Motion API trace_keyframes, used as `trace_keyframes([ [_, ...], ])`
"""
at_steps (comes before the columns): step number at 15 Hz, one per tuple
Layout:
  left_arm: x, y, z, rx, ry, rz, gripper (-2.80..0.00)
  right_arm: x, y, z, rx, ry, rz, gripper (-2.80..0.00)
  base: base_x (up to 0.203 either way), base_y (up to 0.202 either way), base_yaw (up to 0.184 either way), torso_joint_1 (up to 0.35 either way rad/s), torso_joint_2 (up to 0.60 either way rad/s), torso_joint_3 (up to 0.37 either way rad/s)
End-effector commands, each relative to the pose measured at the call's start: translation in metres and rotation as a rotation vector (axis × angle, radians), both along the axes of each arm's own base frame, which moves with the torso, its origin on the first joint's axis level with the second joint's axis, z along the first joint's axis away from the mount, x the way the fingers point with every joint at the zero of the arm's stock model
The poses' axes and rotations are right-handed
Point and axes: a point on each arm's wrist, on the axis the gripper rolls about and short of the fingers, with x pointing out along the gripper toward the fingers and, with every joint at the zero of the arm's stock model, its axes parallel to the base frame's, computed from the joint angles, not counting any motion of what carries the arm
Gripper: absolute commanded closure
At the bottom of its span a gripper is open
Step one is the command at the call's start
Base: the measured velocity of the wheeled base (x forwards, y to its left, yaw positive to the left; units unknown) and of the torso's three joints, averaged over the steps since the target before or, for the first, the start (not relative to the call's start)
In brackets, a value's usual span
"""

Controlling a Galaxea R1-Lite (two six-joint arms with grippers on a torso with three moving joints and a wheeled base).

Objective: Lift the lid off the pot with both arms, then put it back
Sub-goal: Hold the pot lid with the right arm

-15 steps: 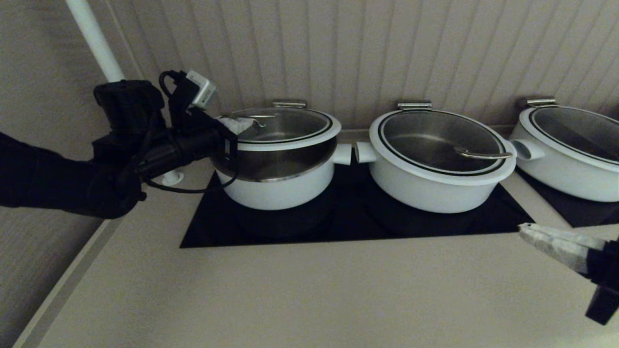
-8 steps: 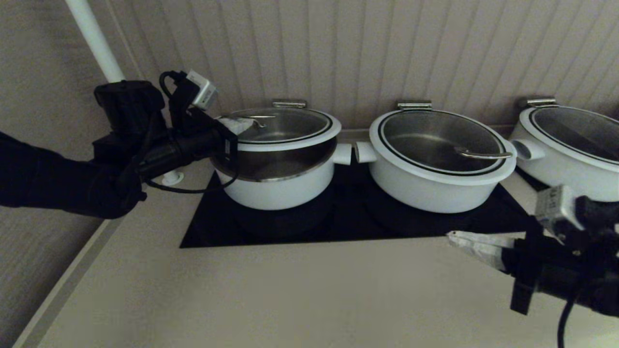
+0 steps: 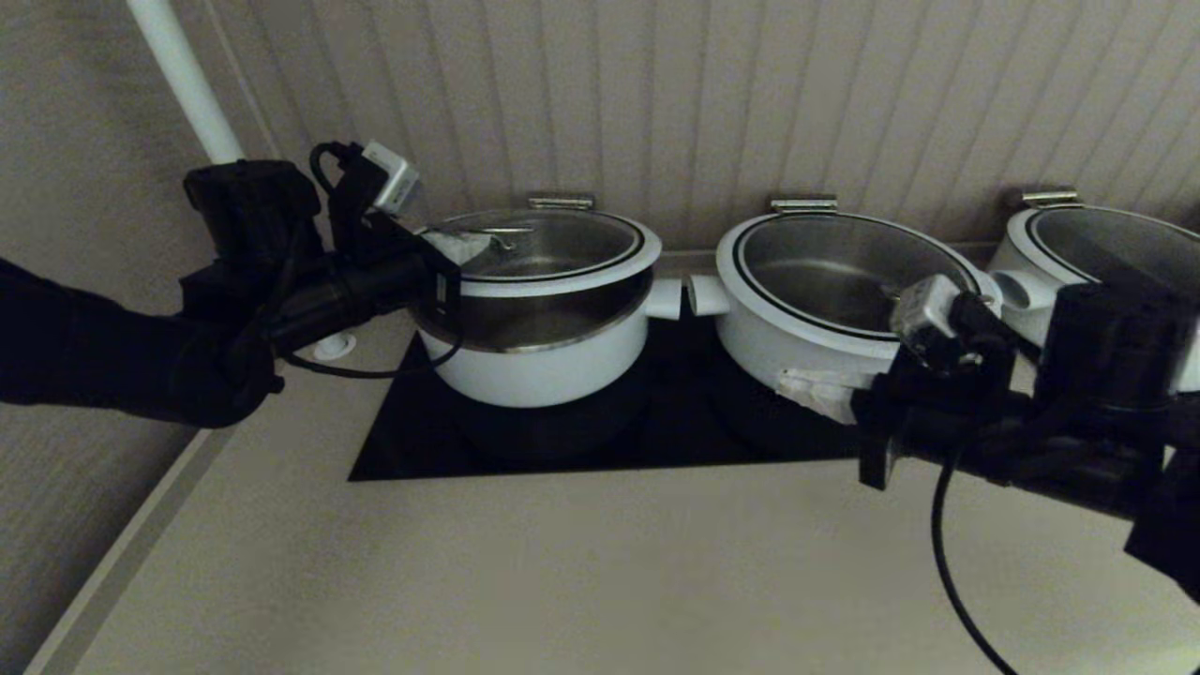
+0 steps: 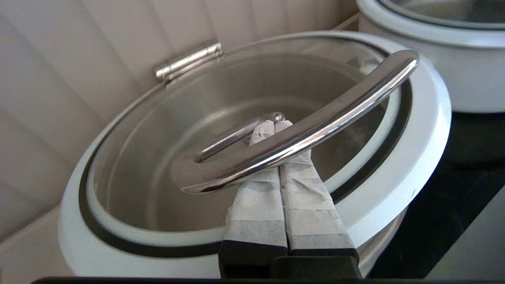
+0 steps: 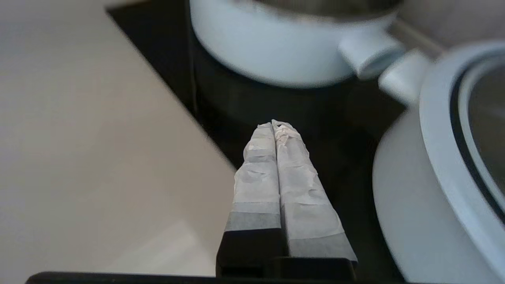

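Note:
The lid (image 3: 562,267) is held up off the pot (image 3: 539,366), with the steel lining showing in the gap between them. My left gripper (image 3: 473,246) is shut, and its taped fingers (image 4: 256,197) reach under the lid's arched steel handle (image 4: 315,130), so the handle rests across them. The lid's white rim (image 4: 428,130) shows in the left wrist view. My right gripper (image 3: 797,384) is shut and empty, low in front of the middle pot and pointing left toward the pot. In the right wrist view the gripper (image 5: 274,125) hangs over the black cooktop, with the pot (image 5: 276,51) ahead.
A wider white pot (image 3: 844,361) with its lid on stands right of the pot, close beside my right gripper (image 5: 414,221). A third pot (image 3: 1092,281) is at the far right. All stand on black cooktops (image 3: 675,431). A white pipe (image 3: 183,75) rises at the back left.
My right arm has swung in from the lower right, forward and leftward, to the front of the middle pot. The left arm and raised lid have barely moved.

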Motion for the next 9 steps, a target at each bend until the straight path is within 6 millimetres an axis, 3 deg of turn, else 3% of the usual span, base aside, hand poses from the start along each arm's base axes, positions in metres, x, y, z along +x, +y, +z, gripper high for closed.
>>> trace_keyframes([
  [1, -0.004, 0.001, -0.005, 0.006, 0.016, 0.005, 0.0, 0.019, 0.018, -0.007, 0.023, -0.013, 0.031, 0.0, 0.0, 0.0, 0.0, 0.0, 0.0, 0.0],
  [9, -0.001, 0.0, -0.002, 0.003, 0.003, 0.006, 0.0, 0.052, 0.076, -0.018, 0.096, -0.146, 0.136, 0.0, 0.0, 0.0, 0.0, 0.0, 0.0, 0.0],
])
